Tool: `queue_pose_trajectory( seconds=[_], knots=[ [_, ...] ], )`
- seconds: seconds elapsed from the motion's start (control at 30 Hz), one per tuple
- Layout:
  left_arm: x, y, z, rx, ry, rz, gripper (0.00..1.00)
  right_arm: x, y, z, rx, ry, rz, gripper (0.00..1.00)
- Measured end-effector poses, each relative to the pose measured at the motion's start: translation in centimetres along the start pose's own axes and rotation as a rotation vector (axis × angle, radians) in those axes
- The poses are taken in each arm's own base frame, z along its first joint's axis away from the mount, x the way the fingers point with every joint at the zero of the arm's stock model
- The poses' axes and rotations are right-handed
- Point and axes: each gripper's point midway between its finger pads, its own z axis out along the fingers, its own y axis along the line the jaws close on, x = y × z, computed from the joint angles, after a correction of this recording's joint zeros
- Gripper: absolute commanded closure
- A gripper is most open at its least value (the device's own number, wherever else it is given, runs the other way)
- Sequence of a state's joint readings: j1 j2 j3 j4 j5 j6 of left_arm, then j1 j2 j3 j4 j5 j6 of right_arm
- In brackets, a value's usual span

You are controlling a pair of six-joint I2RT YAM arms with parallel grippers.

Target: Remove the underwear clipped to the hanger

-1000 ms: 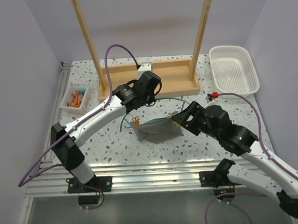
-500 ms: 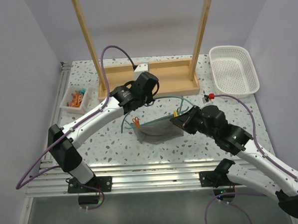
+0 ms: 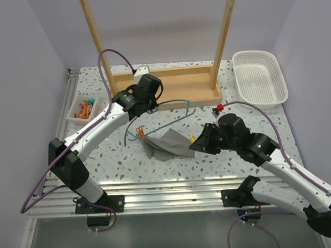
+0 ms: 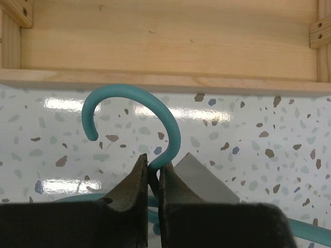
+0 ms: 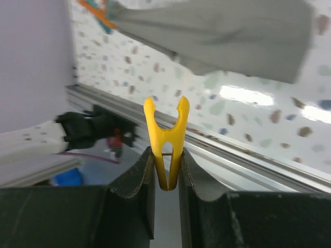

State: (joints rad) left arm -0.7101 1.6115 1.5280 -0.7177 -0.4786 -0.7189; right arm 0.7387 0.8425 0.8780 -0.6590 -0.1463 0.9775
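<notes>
Left gripper (image 4: 153, 178): jaws closed on the stem of the hanger (image 4: 135, 106), directly below the curved hook. No gap shows between the fingers and the stem.
Left arm position: in the top view it reaches across the table (image 3: 117, 160), with the wrist just in front of the wooden frame (image 3: 169, 90).
Hanger: teal. In the left wrist view the hook arches up and to the left of the fingers, with the frame's base board behind it. In the top view the thin shoulders run from the left gripper rightward and toward the near edge.
Underwear (image 3: 168, 145): grey fabric lying crumpled on the table, between the two grippers and nearer the right one. Its upper left corner meets the hanger's lower left end.
Orange clip (image 3: 139, 131): sits at that upper left corner of the underwear, against the hanger. Whether it bites the fabric cannot be confirmed.
Right gripper (image 5: 166, 170): jaws closed on a yellow clip (image 5: 166, 135), held by its lower half with the forked mouth pointing away from the wrist.
Yellow clip position: just beside the right edge of the underwear in the top view. In the right wrist view bare table shows between its mouth and the fabric, so the two are apart.
White basket (image 3: 260, 55): at the far right of the table, well apart from the underwear.
Small bin (image 3: 76, 115): at the far left, holding orange pieces.
</notes>
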Motion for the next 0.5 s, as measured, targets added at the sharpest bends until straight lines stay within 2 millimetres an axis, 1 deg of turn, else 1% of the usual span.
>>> queue_pose_trajectory(
  seconds=[0.1,0.2,0.23,0.27,0.3,0.33,0.37,0.4,0.43,0.5],
  knots=[
    [-0.7,1.6,0.1,-0.027,-0.011,-0.019,1.0,0.7,-3.6,-0.1,0.137,0.013,-0.078,1.0],
    [-1.0,2.2,-0.7,-0.028,-0.022,-0.028,1.0,1.1,-6.9,0.2,0.264,0.027,-0.134,1.0],
    [-1.1,2.3,-0.9,-0.026,-0.024,-0.029,1.0,1.3,-7.9,0.4,0.306,0.036,-0.148,0.96],
    [-1.1,2.4,-1.1,-0.024,-0.025,-0.031,1.0,1.5,-8.9,0.6,0.346,0.047,-0.161,0.9],
    [-1.2,2.4,-1.2,-0.022,-0.027,-0.034,1.0,1.7,-9.8,0.9,0.38,0.063,-0.172,0.78],
    [-1.1,2.4,-1.2,-0.02,-0.027,-0.039,1.0,1.8,-10.5,1.0,0.407,0.069,-0.185,0.58],
    [-0.8,2.4,-1.2,-0.02,-0.021,-0.039,1.0,1.9,-10.9,0.9,0.42,0.073,-0.193,0.48],
    [-0.5,2.5,-1.1,-0.022,-0.012,-0.038,1.0,1.8,-11.0,0.8,0.42,0.069,-0.205,0.36],
    [-0.2,2.6,-1.0,-0.023,-0.004,-0.041,1.0,1.5,-10.7,0.6,0.412,0.055,-0.215,0.31],
    [0.4,2.5,-0.8,-0.018,0.012,-0.052,1.0,0.9,-9.6,0.1,0.37,0.036,-0.246,0.25]
  ],
)
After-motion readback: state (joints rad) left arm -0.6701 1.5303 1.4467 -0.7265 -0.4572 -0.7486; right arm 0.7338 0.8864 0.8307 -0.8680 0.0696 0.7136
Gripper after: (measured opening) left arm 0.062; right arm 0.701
